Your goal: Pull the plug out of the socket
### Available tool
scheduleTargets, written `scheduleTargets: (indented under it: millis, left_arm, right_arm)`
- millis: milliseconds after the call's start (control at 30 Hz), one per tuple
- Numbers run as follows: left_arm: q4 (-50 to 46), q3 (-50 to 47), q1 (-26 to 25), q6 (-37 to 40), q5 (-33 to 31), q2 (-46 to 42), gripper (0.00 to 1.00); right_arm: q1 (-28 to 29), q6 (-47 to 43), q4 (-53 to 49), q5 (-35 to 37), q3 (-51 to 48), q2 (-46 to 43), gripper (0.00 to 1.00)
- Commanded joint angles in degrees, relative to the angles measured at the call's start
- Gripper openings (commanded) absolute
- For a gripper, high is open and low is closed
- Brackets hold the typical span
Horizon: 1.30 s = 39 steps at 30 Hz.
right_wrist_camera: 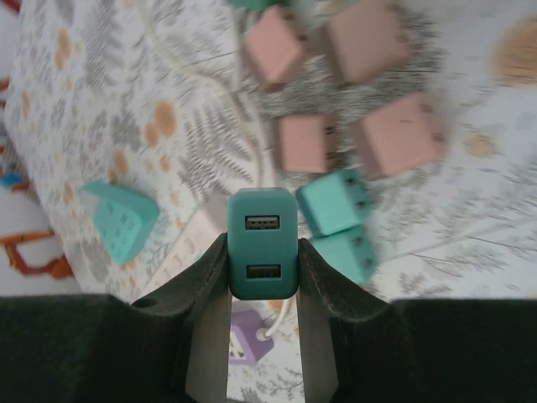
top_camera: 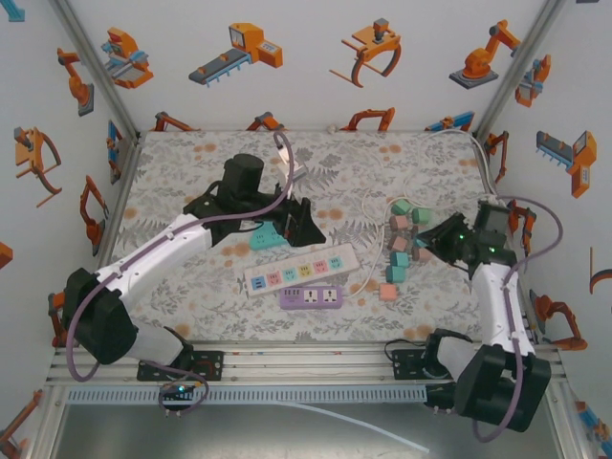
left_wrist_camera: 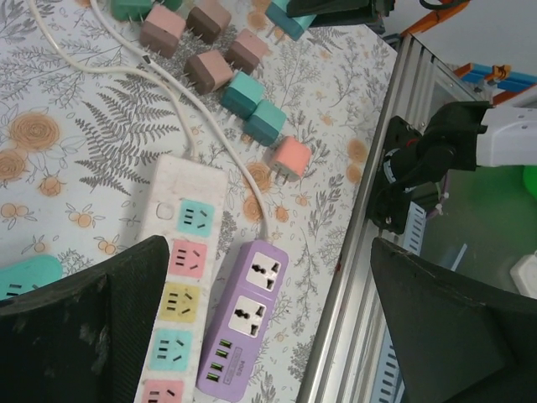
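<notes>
Your right fingers (right_wrist_camera: 210, 277) are clamped on the teal plug (right_wrist_camera: 263, 243), one finger on each side of it. Its two USB ports face the wrist camera.

In the top view the plug is at the right side of the desk (top_camera: 191, 172), held in the air and well apart from both strips. It hangs just beside the loose pile of pink plugs (right_wrist_camera: 394, 143) and teal plugs (right_wrist_camera: 331, 206). That pile lies on the desk and is blurred in your right wrist view.

Your left fingers (left_wrist_camera: 84, 327) are spread wide with nothing between them. They hover over bare desk behind the white strip.

The white power strip (left_wrist_camera: 180, 277) and the purple power strip (left_wrist_camera: 247, 323) lie side by side at mid-desk, with the purple one nearer your arm bases. The white strip's sockets are coloured teal, pink and yellow. The purple strip shows two universal sockets and a row of USB ports at one end. Each strip's white cord (left_wrist_camera: 168, 92) runs off towards the pile of plugs.

A teal socket block (left_wrist_camera: 29, 277) lies on the desk at the edge of your left wrist view, just beside the white strip. The finger there partly hides it.

A single pink plug (left_wrist_camera: 292, 159) lies with its prongs pointing at the cords, near the purple strip's cord end.
</notes>
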Motion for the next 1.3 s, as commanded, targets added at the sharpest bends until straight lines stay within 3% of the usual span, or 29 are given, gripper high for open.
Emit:
scheduleTargets:
  millis: [0, 333, 600, 933, 1033, 1133, 1267]
  left_arm:
    - [1.95, 0.04, -0.07, 2.14, -0.53, -0.52, 0.97]
    - [0.74, -2.18, -0.11, 1.7, -5.06, -2.41, 0.97]
    - [1.02, -3.95, -0.15, 0.08, -6.72, -3.59, 0.97]
    - [1.21, -4.81, -0.29, -0.95, -7.43, -4.17, 0.97]
    - [1.16, -4.84, -0.32, -1.04, -7.98, -4.42, 0.97]
    - [1.04, -4.77, -0.37, -0.95, -7.97, -4.39, 0.97]
    - [0.34, -4.38, -0.35, -0.51, -7.81, -4.14, 0.97]
  right_arm:
    - [-5.29, -1.61, -5.05, 1.75, -2.78, -0.51, 0.11]
    - [-6.25, -2.4, 7.92, -2.8, -10.2, 4.49, 0.13]
    - [-5.03, 0.23, 19.52, -8.19, -14.57, 9.96, 0.23]
    - [1.71, 4.83, 21.5, -4.21, -17.06, 10.73, 0.38]
    - [2.35, 6.29, 21.21, -2.31, -17.73, 10.34, 0.47]
    - [2.45, 6.18, 19.65, -1.06, -17.38, 9.61, 0.74]
    - [2.45, 5.6, 16.4, 0.94, -16.57, 8.06, 0.77]
